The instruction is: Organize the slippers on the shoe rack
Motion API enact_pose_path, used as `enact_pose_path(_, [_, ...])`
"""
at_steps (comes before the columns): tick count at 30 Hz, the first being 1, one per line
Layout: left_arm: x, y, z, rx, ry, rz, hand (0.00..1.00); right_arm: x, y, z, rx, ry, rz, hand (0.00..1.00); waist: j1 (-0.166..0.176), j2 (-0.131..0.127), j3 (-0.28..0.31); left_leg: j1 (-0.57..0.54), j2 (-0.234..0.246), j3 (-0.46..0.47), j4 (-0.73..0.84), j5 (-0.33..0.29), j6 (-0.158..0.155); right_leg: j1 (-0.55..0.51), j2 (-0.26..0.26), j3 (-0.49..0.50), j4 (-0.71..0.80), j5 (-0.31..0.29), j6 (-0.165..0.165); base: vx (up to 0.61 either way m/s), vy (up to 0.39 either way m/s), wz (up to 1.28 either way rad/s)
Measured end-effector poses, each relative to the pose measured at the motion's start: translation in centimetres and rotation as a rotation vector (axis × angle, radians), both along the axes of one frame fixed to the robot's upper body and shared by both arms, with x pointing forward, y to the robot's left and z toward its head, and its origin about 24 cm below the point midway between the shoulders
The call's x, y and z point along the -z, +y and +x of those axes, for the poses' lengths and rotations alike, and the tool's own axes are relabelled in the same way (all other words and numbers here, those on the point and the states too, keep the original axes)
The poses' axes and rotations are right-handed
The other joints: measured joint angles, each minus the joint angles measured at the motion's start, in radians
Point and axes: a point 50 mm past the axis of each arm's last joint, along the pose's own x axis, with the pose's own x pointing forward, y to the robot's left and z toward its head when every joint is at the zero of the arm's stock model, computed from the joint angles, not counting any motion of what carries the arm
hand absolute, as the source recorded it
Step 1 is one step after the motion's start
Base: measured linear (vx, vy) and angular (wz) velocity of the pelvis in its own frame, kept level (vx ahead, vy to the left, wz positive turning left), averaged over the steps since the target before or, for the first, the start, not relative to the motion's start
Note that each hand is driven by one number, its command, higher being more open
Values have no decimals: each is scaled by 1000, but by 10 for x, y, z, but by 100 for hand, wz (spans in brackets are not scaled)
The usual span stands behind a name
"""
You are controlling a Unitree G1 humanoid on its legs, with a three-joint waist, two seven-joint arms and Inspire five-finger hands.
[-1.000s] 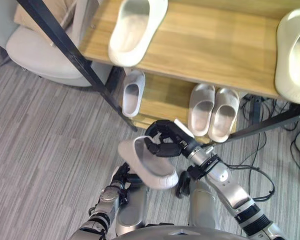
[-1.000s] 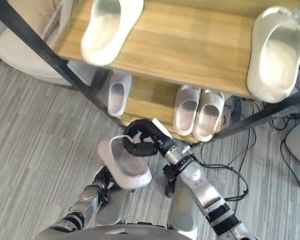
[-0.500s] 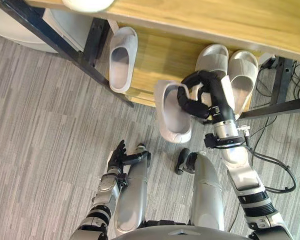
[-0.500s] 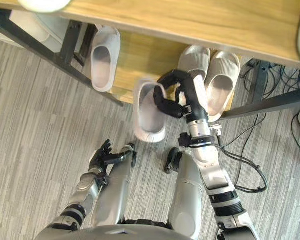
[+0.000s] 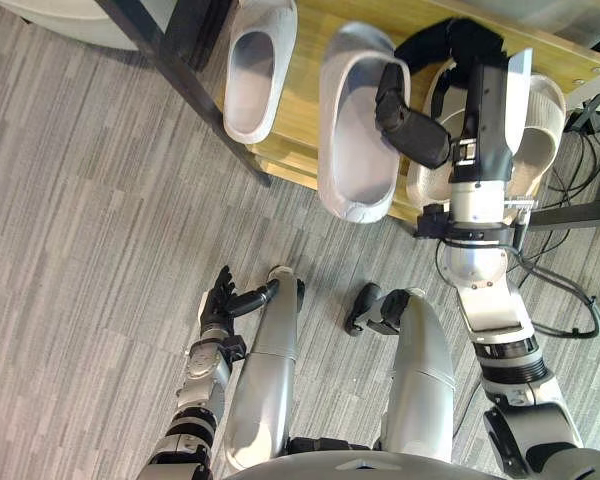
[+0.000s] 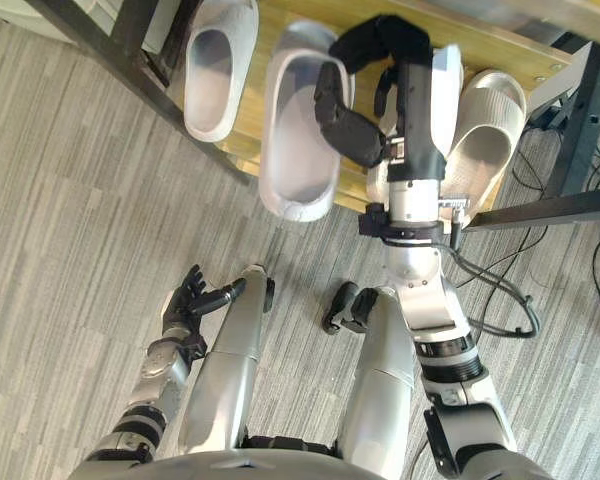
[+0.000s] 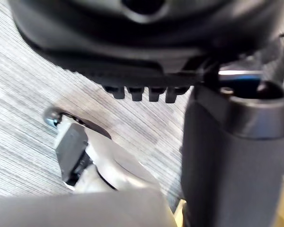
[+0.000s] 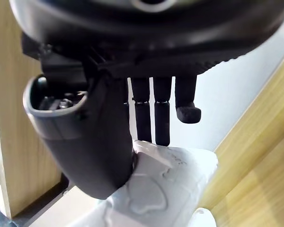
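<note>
My right hand point(image 5: 420, 125) is shut on a pale lilac slipper point(image 5: 355, 130), thumb inside the opening and fingers over the strap, as its wrist view shows with the slipper point(image 8: 156, 194) pinched. The slipper lies lengthwise over the wooden lower shelf point(image 5: 308, 60), toe toward the back, heel past the shelf's front edge; whether it touches the wood I cannot tell. Its matching lilac slipper point(image 5: 255, 70) rests on the shelf just to the left. My left hand point(image 5: 220, 300) hangs low near the floor, open and holding nothing.
A ribbed beige pair of slippers point(image 5: 542, 120) lies on the same shelf to the right, partly behind my right forearm. A black rack leg point(image 5: 180, 70) slants down at the left. Grey striped carpet point(image 5: 90, 230) spreads in front of the rack.
The camera has tilted down toward the lower shelf. My right hand has carried the slipper forward, from in front of the rack to over the lower shelf. The left hand stays low.
</note>
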Motion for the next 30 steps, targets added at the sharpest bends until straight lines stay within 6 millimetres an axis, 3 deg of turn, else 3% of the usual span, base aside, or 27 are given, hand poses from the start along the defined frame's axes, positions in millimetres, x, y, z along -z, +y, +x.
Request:
enact_pose_path(12, [-13,-10,8,13,-99,-38,100,-20,-6,44,215,14,-145,0,53,-3,-1,-143,-19,0,81,5,-5,-107,-61,-20,92,-33,-2,20,13,12])
enact_pose_path(23, [-15,-11,10,-6,-101,-29,100,-42,-6,57,314,-47,-119,0,71,-3,-1,-184,-22,0,93,5,-9,-152,-66,-17,116,-40,-6,17,-6,0])
enact_pose_path(24, [-15,-10,9,-10,-100,-28,100,-43,-6,58,319,-48,-116,100,71,-3,-1,-185,-22,0,93,5,-9,-153,-66,-17,117,-41,-8,52,-9,1])
enact_pose_path(30, [-14,-12,9,-15,-93,-22,100,-51,-5,62,329,-55,-113,100,75,-4,-1,-185,-23,0,89,5,-11,-153,-67,-18,116,-43,-9,48,-4,2])
